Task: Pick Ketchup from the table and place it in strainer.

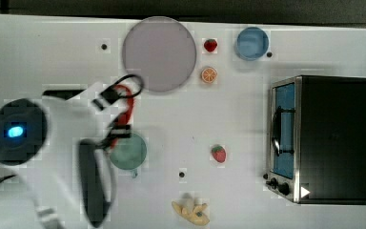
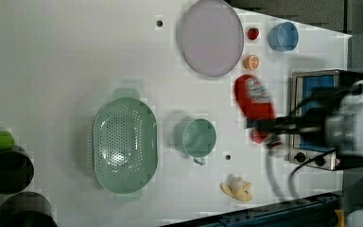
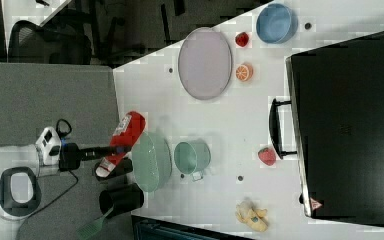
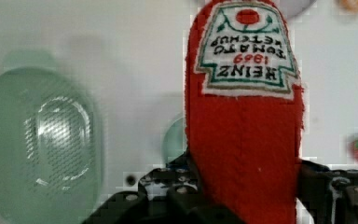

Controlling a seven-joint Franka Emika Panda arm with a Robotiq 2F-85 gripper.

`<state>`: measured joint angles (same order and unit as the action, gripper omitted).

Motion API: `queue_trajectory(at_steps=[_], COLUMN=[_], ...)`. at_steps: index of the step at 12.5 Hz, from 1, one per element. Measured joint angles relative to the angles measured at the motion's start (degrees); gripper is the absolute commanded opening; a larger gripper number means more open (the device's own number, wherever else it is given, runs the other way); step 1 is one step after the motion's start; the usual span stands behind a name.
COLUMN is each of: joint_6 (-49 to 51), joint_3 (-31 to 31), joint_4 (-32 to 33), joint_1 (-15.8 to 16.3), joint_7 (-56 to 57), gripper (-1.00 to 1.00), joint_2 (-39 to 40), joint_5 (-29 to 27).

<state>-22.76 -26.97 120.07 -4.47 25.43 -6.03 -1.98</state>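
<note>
My gripper is shut on the Ketchup, a soft red bottle with a white label, and holds it up off the table. In the wrist view the Ketchup stands between the two black fingers. The strainer, a pale green oval basket with a perforated bottom, sits on the white table toward the left view's left, well apart from the bottle. In the right view the Ketchup hangs just beside the strainer. In the top view the Ketchup shows red beside the arm.
A round green cup with a handle stands between strainer and bottle. A lilac plate, a blue bowl, an orange slice, two strawberries, a banana and a toaster oven share the table.
</note>
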Motion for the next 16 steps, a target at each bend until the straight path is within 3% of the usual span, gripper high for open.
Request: queue_trajectory(at_steps=[3, 7, 12, 13, 16], joint_6=[-1.73, -13.69, -24.89, -27.91, -29.7], joint_3=[-7.08, -15.02, -16.67, -16.06, -15.11], joint_4=[0.78, 0.9, 0.9, 1.12, 1.23], joint_1=[1.96, 2.5, 4.57, 5.01, 5.11], joint_7=[-7.85, -16.49, -26.82, -28.4, -31.49], gripper=[0.23, 0.23, 0.23, 0.27, 0.9], joint_2=[4.66, 10.98, 23.18, 25.63, 30.85], joint_5=[0.08, -0.08, 5.79, 6.08, 7.88])
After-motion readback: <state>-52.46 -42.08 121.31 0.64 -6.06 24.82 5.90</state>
